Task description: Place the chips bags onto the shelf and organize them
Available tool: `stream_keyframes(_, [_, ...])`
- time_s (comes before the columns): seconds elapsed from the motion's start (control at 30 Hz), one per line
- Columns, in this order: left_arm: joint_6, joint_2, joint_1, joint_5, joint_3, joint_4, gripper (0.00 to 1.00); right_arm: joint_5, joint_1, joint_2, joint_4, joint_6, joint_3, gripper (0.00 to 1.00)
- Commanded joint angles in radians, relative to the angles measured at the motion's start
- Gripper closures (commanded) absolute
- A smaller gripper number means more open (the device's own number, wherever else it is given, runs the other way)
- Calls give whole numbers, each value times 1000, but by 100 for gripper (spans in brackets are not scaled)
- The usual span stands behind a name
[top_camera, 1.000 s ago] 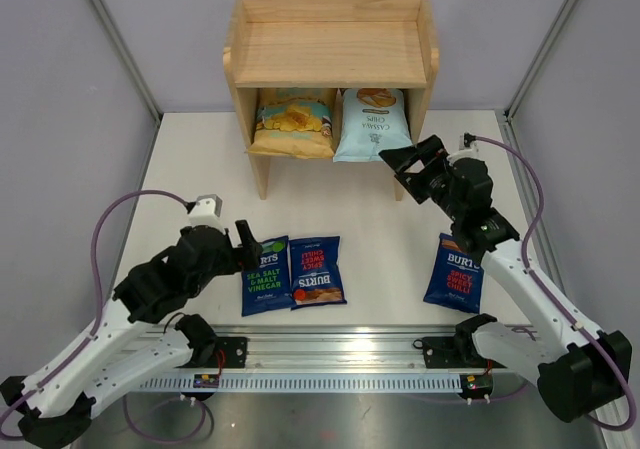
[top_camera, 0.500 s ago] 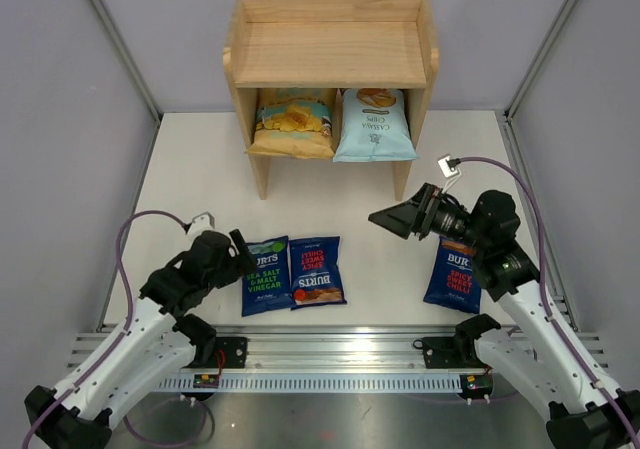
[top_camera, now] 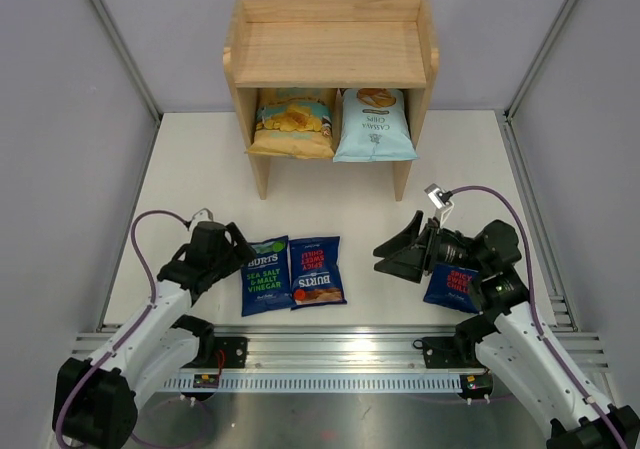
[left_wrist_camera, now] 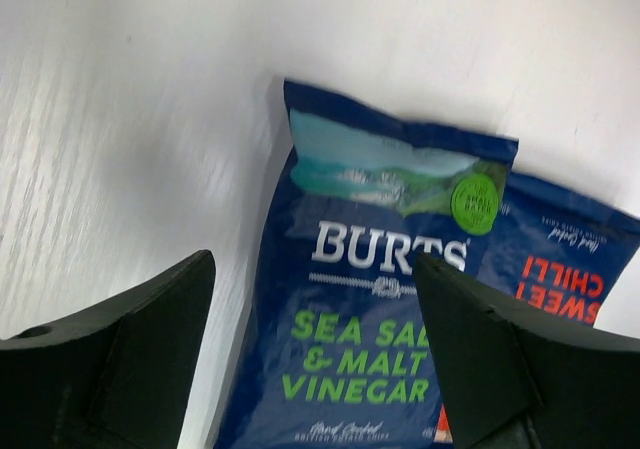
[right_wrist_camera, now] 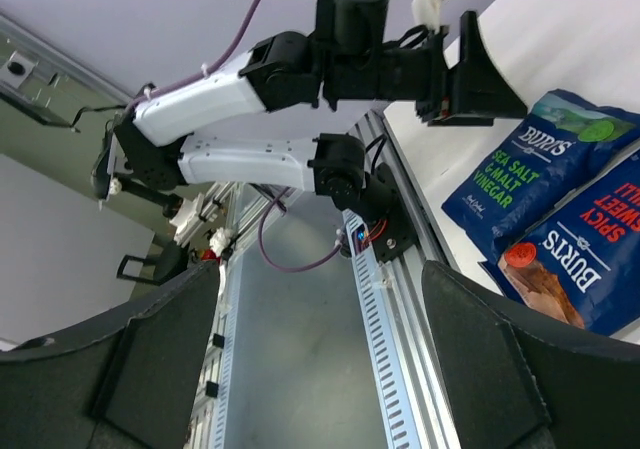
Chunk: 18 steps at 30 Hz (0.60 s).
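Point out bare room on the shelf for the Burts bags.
The shelf's upper tier, inside its low rim, is all bare wood. Underneath is crowded: the yellow-and-teal bag and cassava bag fill it side to side.

The right arm (top_camera: pixel 495 254) hides the top of the lone BURTS bag (top_camera: pixel 450 291).

Bright light, soft shadow under the shelf (top_camera: pixel 330 54), left wrist view slightly blurred.
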State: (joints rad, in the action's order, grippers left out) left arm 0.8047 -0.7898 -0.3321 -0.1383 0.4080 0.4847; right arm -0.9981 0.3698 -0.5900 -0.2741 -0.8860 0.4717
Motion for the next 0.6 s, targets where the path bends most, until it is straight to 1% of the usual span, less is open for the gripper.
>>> stream_keyframes(0.0, [-53, -61, 57, 109, -23, -170, 18, -60, -5, 13, -89, -5, -2, 11])
stream_keyframes(0.17, [-58, -153, 76, 126, -34, -245, 21, -66, -5, 22, -74, 16, -2, 12])
stream_keyframes(0.27, [-56, -204, 79, 132, -37, -290, 25, -65, -3, 28, -74, 12, -10, 14])
stream_keyframes(0.3, [-56, -227, 79, 132, -37, -294, 32, -63, -5, 33, -79, 6, -11, 14])
stream_keyframes(0.37, [-53, -247, 80, 121, -35, -299, 35, -66, -5, 50, -86, -5, -19, 14])
stream_keyframes(0.5, [-52, -276, 81, 121, -40, -317, 50, -68, -5, 91, -60, -1, -18, 15])
stream_keyframes(0.57, [-55, -276, 81, 124, -38, -321, 55, -65, -3, 101, -37, 4, -12, 15])
